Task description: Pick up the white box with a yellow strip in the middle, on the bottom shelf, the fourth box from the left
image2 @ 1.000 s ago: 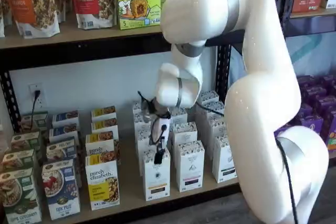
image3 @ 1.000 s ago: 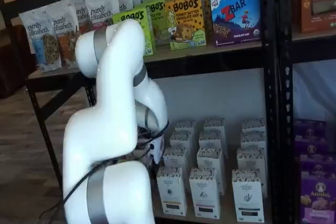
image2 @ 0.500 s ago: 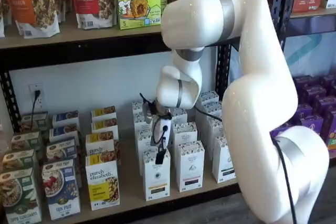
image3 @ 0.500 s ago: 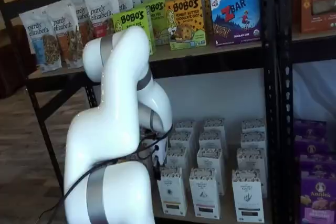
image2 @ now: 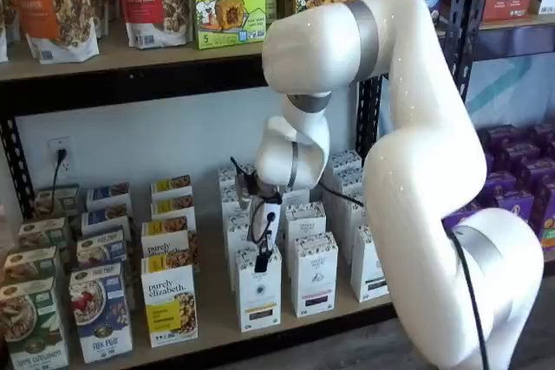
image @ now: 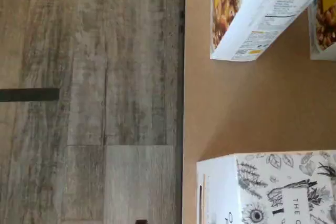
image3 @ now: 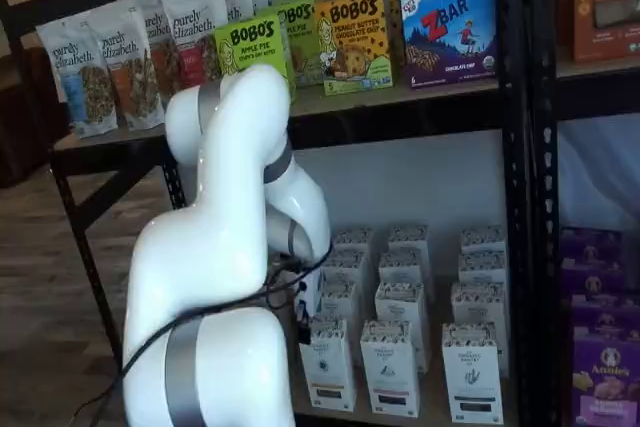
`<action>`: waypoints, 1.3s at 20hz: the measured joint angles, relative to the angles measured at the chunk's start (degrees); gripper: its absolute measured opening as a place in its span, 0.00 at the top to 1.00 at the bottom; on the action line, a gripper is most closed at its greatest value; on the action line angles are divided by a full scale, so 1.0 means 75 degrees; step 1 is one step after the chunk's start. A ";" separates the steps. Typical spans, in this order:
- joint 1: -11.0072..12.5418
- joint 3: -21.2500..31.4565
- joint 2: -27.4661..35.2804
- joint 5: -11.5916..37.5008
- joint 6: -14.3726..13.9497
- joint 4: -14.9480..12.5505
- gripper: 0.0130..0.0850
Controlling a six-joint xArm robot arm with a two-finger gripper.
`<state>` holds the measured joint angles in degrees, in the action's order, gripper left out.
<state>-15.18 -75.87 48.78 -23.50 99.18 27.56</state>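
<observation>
The wrist view looked down past the front edge of the bottom shelf (image: 236, 108) to the floor. The patterned top of the white box (image: 273, 187) sat at that front edge. A yellow cereal box (image: 252, 14) lay further along the board, apart from it.

In a shelf view the white box (image2: 258, 292) stood upright in the front row of the bottom shelf (image2: 217, 322), just beside a like carton (image2: 314, 275). The gripper (image2: 261, 259) hung at its top. Only a dark finger showed, side-on, so the frames alone did not settle it; the jaws stood spread wide with nothing held.

In a shelf view the gripper showed below the arm; the white box (image3: 326, 365) stood at the shelf's front.

The carton looked light, stiff but crushable, with smooth faces. Its narrow upper sides seemed the best hold.
</observation>
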 joint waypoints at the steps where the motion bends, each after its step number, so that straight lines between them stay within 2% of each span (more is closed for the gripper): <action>1: 0.0001 -0.0078 0.0079 0.0038 -0.0017 -0.0021 0.00; 6: 0.0017 -0.0444 0.0438 0.0170 -0.0033 -0.0057 0.00; 12: 0.0079 -0.0854 0.0778 0.0151 -0.0190 -0.0285 0.00; 18: 0.0134 -0.1269 0.1135 0.0092 -0.0598 -0.0792 0.00; 26: 0.0154 -0.1749 0.1566 0.0058 -0.0967 -0.1222 0.00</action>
<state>-14.02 -88.99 60.53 -23.07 91.93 18.40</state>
